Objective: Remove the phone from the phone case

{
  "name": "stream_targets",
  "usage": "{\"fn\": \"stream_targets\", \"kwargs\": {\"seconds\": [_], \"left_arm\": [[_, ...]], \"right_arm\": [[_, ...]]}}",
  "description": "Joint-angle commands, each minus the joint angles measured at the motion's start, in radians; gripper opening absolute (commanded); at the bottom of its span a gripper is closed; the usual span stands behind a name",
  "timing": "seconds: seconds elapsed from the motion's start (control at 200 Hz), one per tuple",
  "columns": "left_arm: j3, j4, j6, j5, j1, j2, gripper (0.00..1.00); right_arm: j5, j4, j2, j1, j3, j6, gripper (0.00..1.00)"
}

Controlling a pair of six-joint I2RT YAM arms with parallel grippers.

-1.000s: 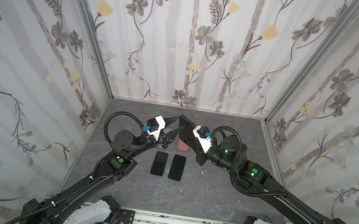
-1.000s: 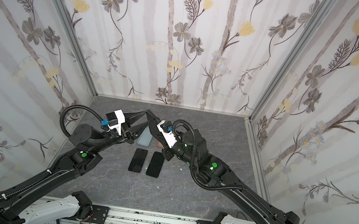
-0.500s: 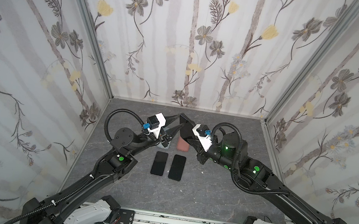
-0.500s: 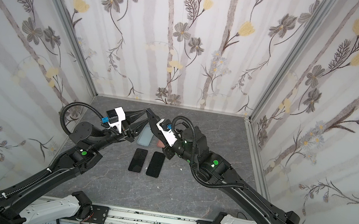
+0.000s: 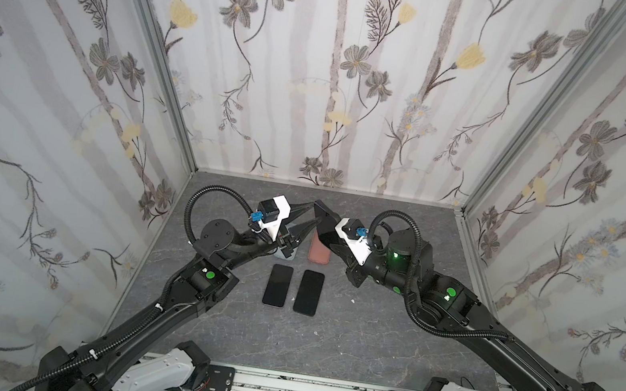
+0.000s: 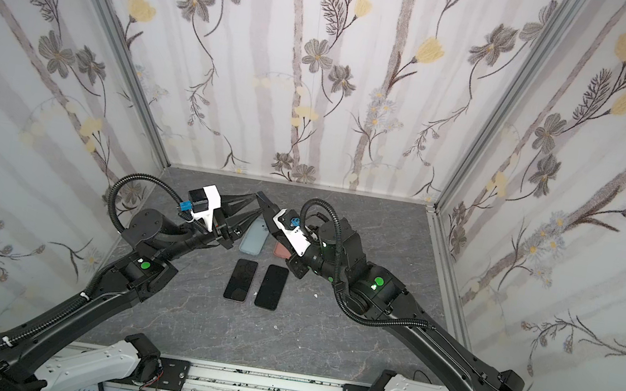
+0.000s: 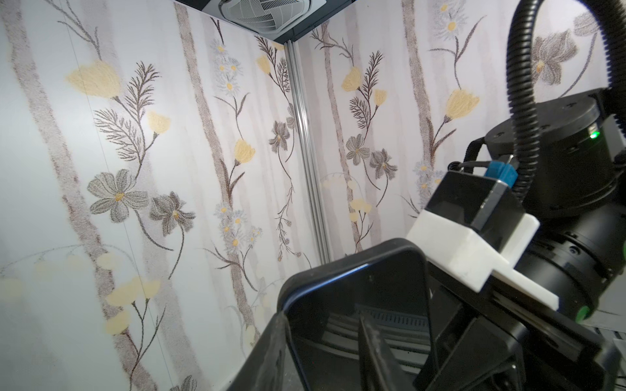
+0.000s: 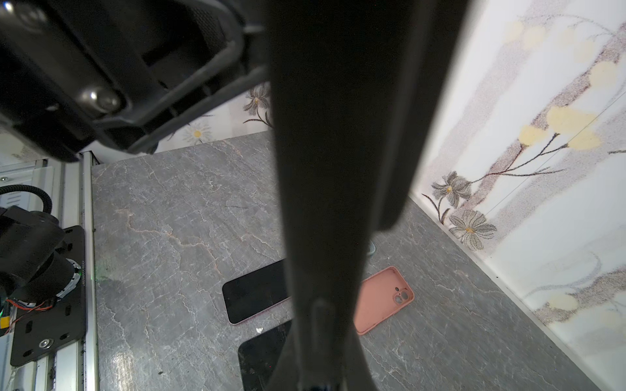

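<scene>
The right gripper (image 5: 329, 230) is pressed together on the phone (image 7: 359, 304), which sits in its black case (image 7: 342, 267). In both top views it is held in the air, tilted, over the 12 o'clock part of the table (image 5: 365, 339). In the right wrist view the phone shows as a dark slab seen nearly edge-on, with the table far below it.

The left gripper (image 5: 316, 214) reaches in from 9 o'clock and meets the phone's free end. In the left wrist view its fingers (image 7: 274, 345) are parted, with 1 at the case's outer edge and 1 in front of the screen. Whether they press on the case I cannot tell.

Under the 2 grippers, a blue case (image 6: 254, 238) and a pink case (image 5: 319, 252) lie flat on the table, near each other but apart. The blue case is at 9 o'clock of the pink case. The pink case's camera cutout shows in the right wrist view.

At 6 o'clock of the 2 cases, near the table's middle, a bare phone (image 5: 277, 285) and a second bare phone (image 5: 308, 292) lie screen up. They are just beside each other with a narrow gap between them.
</scene>
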Motion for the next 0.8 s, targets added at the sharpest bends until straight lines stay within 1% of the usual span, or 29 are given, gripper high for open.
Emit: {"fn": "stream_targets", "kwargs": {"seconds": [0.0, 0.165, 0.29, 0.465, 0.575, 0.649, 0.719, 0.794], "left_arm": [[0.016, 0.0, -0.019, 0.264, -0.004, 0.012, 0.37], [0.023, -0.003, -0.034, 0.299, 0.004, 0.022, 0.39], [0.026, -0.002, -0.037, 0.301, 0.006, 0.023, 0.4], [0.029, -0.002, -0.042, 0.299, 0.008, 0.024, 0.41], [0.032, -0.002, -0.044, 0.31, 0.011, 0.027, 0.39], [0.034, -0.002, -0.049, 0.322, 0.012, 0.03, 0.35], [0.039, -0.003, -0.061, 0.343, 0.014, 0.033, 0.3], [0.047, -0.002, -0.08, 0.393, 0.018, 0.039, 0.28]], "right_arm": [[-0.299, -0.043, 0.01, 0.006, 0.01, -0.155, 0.0], [-0.332, -0.086, 0.016, -0.003, 0.031, -0.18, 0.0], [-0.361, -0.107, 0.025, -0.004, 0.041, -0.194, 0.0], [-0.366, -0.12, 0.035, -0.005, 0.047, -0.202, 0.0], [-0.35, -0.113, 0.033, -0.006, 0.048, -0.199, 0.0], [-0.344, -0.106, 0.03, -0.014, 0.047, -0.186, 0.0], [-0.371, -0.092, 0.018, -0.033, 0.043, -0.175, 0.0], [-0.402, -0.071, -0.003, -0.056, 0.034, -0.166, 0.0]]}}
